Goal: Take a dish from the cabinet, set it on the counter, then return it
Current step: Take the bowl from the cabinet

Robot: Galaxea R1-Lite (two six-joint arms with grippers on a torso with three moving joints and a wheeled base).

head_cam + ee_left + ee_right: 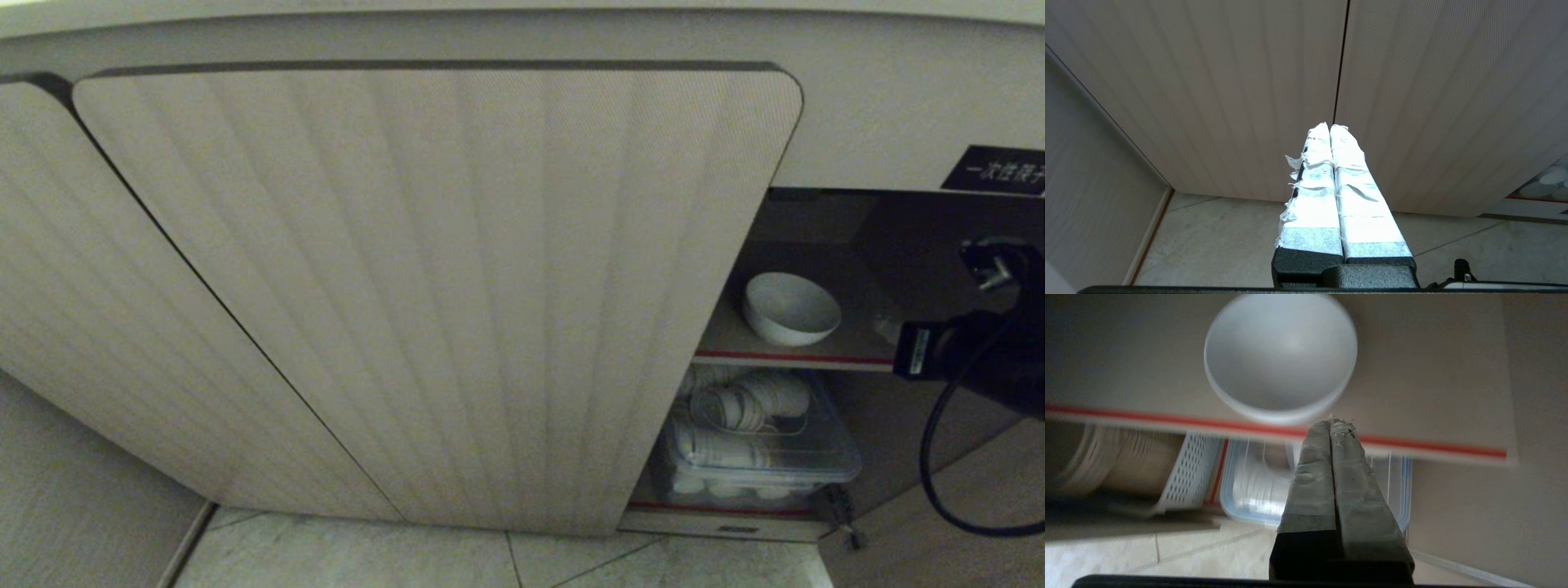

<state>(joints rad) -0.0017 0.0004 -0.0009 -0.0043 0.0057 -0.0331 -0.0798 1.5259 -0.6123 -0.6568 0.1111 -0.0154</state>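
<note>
Dish: a small glossy white round bowl point(791, 309) sits upright on the upper grey shelf with the red front edge point(796, 357), inside the open right-hand bay of the beige ribbed cabinet point(424, 278), close to the shelf's near edge
How it handles: it looks like glazed ceramic, so likely stiff, slick and breakable; probably light enough for one claw, but a knock against the shelf could chip it
Where to grip: the near rim looks best, one finger inside the wall and one outside; the smooth curved outside gives a pinch little to bite on
Right gripper: the taped claw point(1338, 424) is pressed fully closed with nothing in it, tips just short of the bowl's near rim at the shelf edge; it needs to open before it can take the wall
Left gripper: this claw point(1329, 127) is closed and empty too, parked facing the shut ribbed doors on the left, well apart from the bowl
Below the shelf: a clear plastic lidded box point(763, 457) holding stacked white ribbed paper cups point(747, 404) sits near the front of the lower shelf; the right wrist view also shows a white perforated basket point(1188, 469) beside it
In the way: the ribbed door's edge stands just left of the bowl and the shelf lip lies between claw and bowl; a black label with white characters point(1000, 170) sits above the opening
Counter: not in view, so the set-down spot cannot be judged
</note>
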